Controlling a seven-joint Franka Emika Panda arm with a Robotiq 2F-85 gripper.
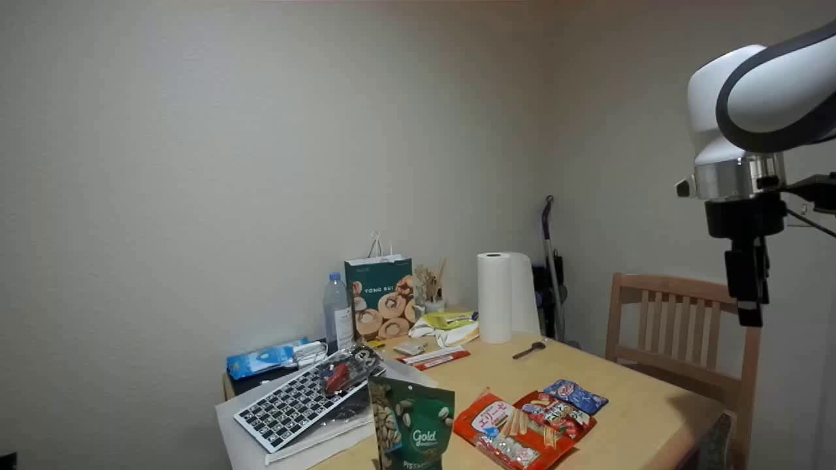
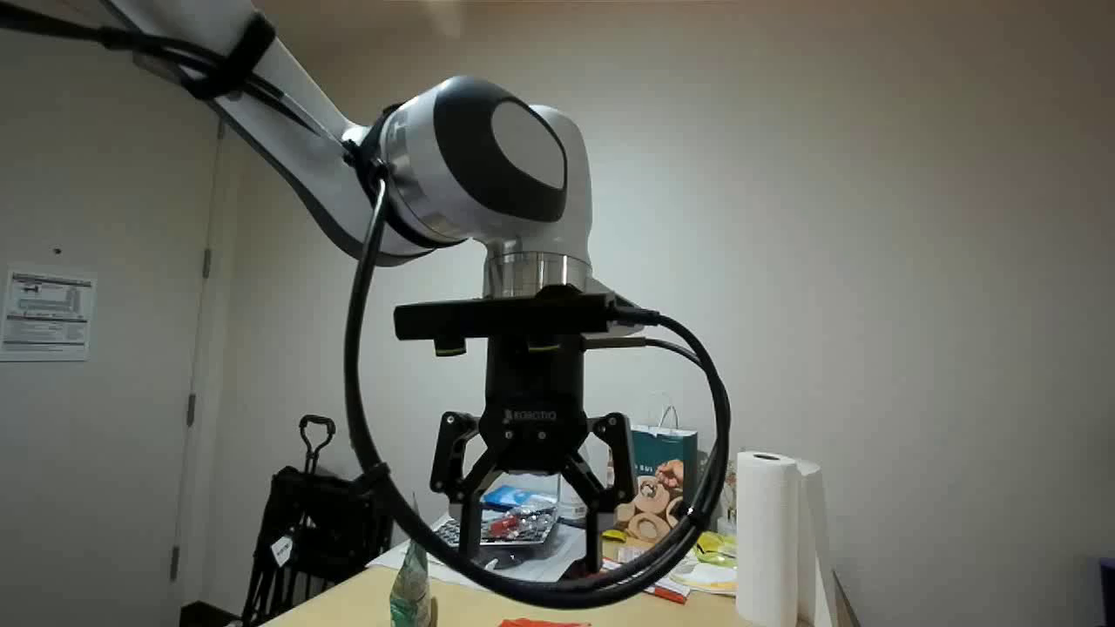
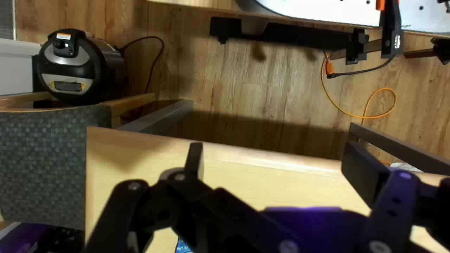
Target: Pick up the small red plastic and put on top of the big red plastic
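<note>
Big red plastic [image 2: 542, 623] mostly beyond the bottom edge in an exterior view

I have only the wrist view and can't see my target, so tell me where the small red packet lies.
Observer: In an exterior view, the small red packet appears to lie partly over the big red bag.
Operator: Name anything upright near them.
Observer: A green pistachio bag stands near the big red bag.
Operator: Now report my height.
Observer: Both exterior views show the gripper hanging above the tabletop.

Free air above small red packet [image 1: 557, 416]; upright green bag [image 1: 418, 418] nearby.
</note>
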